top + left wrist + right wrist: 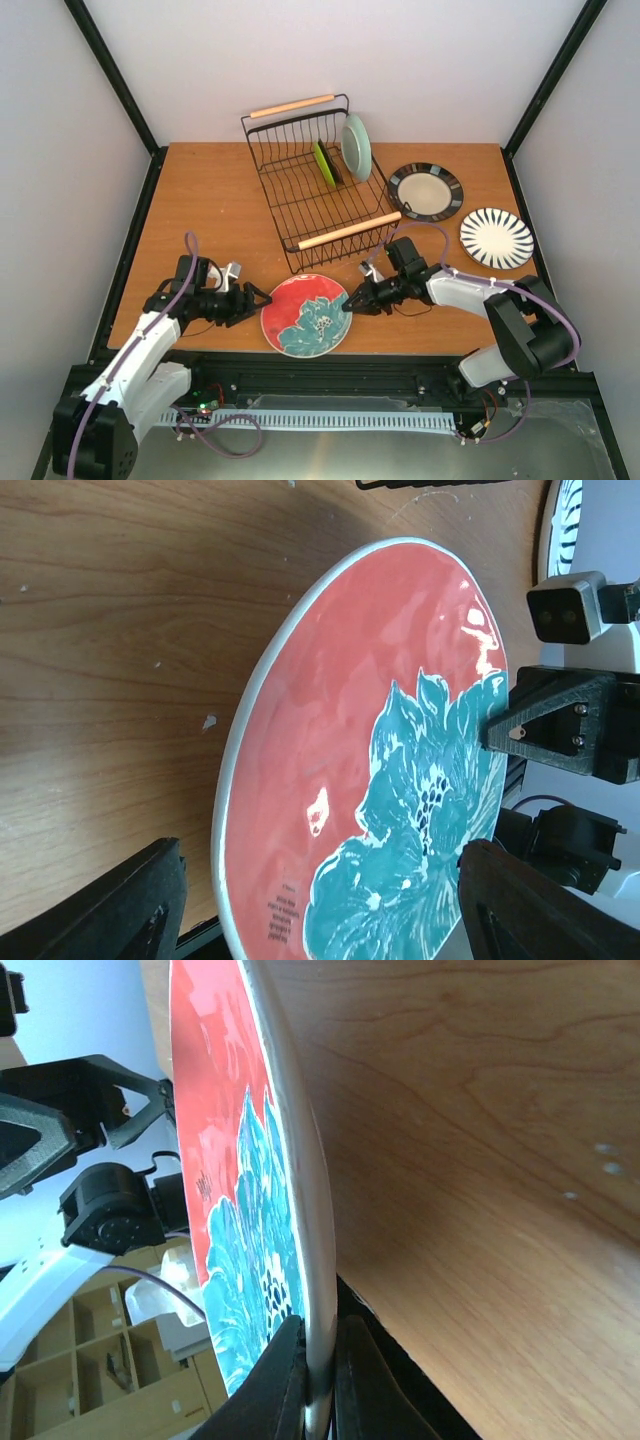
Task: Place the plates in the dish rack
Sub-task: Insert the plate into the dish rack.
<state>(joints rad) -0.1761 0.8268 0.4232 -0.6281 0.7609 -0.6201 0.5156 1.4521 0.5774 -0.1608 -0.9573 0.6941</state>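
The round red ceramic plate with teal flower is held above the wooden surface's six o'clock edge. The right end effector pinches its three o'clock rim; the left end effector is spread at nine. Risk: the thin rim grip slips and the plate drops.

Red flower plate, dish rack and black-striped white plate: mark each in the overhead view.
red flower plate (305, 316): top external view, middle of its face.
dish rack (349, 231): top external view, its near wooden handle.
black-striped white plate (497, 238): top external view, its centre.
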